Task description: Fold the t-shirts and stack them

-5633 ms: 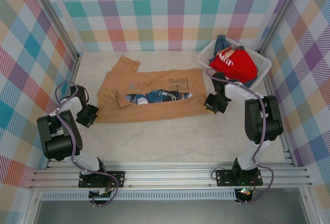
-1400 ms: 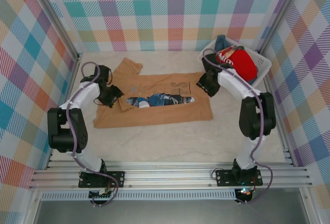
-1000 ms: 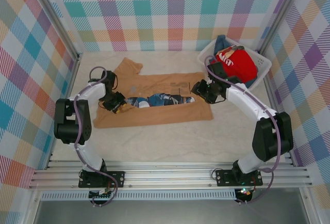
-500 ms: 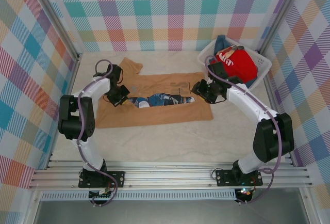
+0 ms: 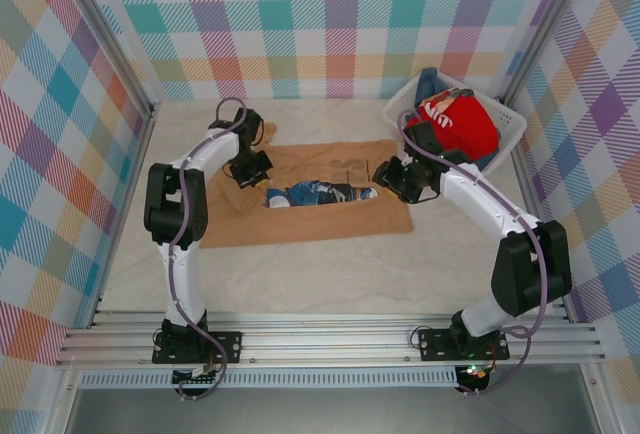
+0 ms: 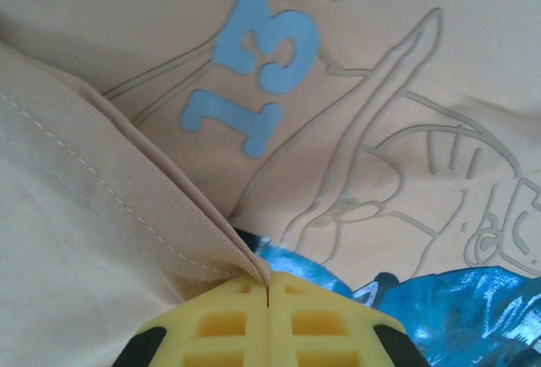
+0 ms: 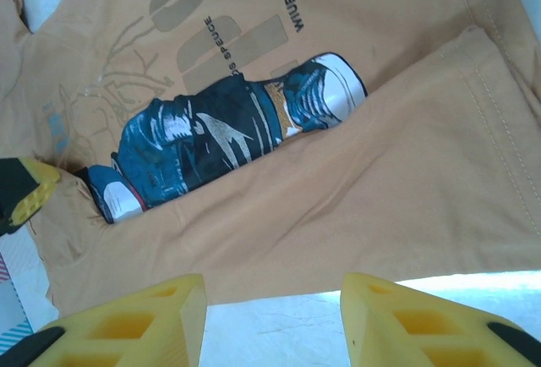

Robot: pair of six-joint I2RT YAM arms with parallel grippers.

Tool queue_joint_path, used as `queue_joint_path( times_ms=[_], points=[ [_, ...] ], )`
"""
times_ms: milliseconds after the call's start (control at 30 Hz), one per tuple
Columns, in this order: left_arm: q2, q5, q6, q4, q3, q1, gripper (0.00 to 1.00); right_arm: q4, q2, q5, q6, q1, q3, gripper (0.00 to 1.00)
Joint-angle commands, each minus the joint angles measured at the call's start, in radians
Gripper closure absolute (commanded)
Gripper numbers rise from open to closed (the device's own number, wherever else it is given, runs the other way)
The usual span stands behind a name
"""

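Note:
The tan t-shirt (image 5: 330, 219) lies flat in the middle of the table, its denim figure print (image 5: 318, 193) showing through a long fold. My left gripper (image 5: 258, 169) rests on the shirt's left part. In the left wrist view it (image 6: 268, 293) is shut on a doubled hem edge of the tan cloth (image 6: 101, 240), beside a blue "13" (image 6: 254, 71). My right gripper (image 5: 383, 172) hovers open over the shirt's right end. Between its fingers (image 7: 272, 299) I see bare table and the tan shirt's edge (image 7: 380, 164). A red t-shirt (image 5: 455, 124) and a blue one (image 5: 430, 82) lie in the basket.
The white lattice basket (image 5: 512, 129) stands at the back right corner, close behind my right arm. Checked walls close in the table on three sides. Bare tabletop (image 5: 330, 284) stretches between the shirt and the near rail.
My left gripper has closed on the tan cloth and carried it up and to the right, drawing the shirt's left side inward. My right gripper has risen and opened partway.

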Motion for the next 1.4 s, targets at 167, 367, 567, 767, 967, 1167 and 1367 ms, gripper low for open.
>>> queue_joint_path(
  times_ms=[167,367,567,767,967,1167,1367],
  points=[
    [0.015,-0.023,0.087,-0.082,0.066,-0.048,1.00,-0.019,-0.036,-0.023,0.002,0.001,-0.030,0.55],
    [0.009,0.005,0.145,-0.075,0.064,-0.074,1.00,-0.015,-0.024,-0.031,0.004,0.000,-0.027,0.55],
    [0.030,-0.016,0.179,-0.095,0.078,-0.078,0.80,-0.012,-0.009,-0.044,0.006,0.001,-0.026,0.55],
    [-0.097,-0.087,0.125,-0.059,0.056,-0.079,0.41,-0.017,-0.009,-0.037,-0.002,0.000,-0.040,0.54],
    [-0.289,-0.059,-0.006,0.010,-0.153,-0.024,0.49,0.060,-0.008,-0.054,0.041,-0.003,-0.117,0.58],
    [-0.392,0.034,-0.113,0.084,-0.406,0.127,0.70,0.121,0.045,-0.063,0.059,-0.027,-0.155,0.70],
    [-0.380,0.055,-0.130,0.115,-0.506,0.210,0.77,0.097,0.139,-0.025,0.019,-0.070,-0.139,0.75]
  ],
)
